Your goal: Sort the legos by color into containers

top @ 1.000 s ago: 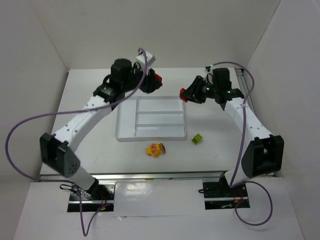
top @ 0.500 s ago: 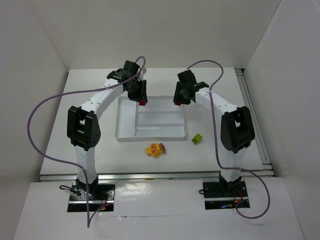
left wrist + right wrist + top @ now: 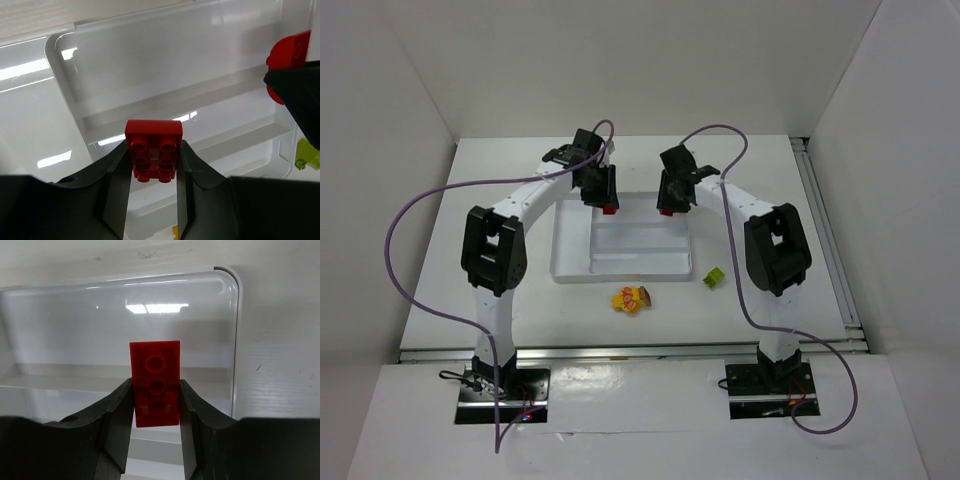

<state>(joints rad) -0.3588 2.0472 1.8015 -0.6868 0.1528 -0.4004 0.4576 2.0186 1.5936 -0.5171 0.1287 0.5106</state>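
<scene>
My left gripper (image 3: 608,203) is shut on a red lego (image 3: 153,150) and holds it over the far left part of the translucent-white tray (image 3: 570,272). My right gripper (image 3: 666,206) is shut on a second red lego (image 3: 155,382) over the tray's far right corner; that brick also shows in the left wrist view (image 3: 290,52). A lime green lego (image 3: 714,277) lies on the table right of the tray's near corner. A yellow and orange lego cluster (image 3: 632,298) lies just in front of the tray. The tray compartments look empty.
The tray's rounded far right rim (image 3: 235,315) lies under my right gripper. White walls enclose the table on the left, back and right. A metal rail (image 3: 825,240) runs along the right side. Purple cables loop above both arms.
Both arms swung inward from the back of the table and now hold their red legos over the tray's far edge, about as far from each other as before.
</scene>
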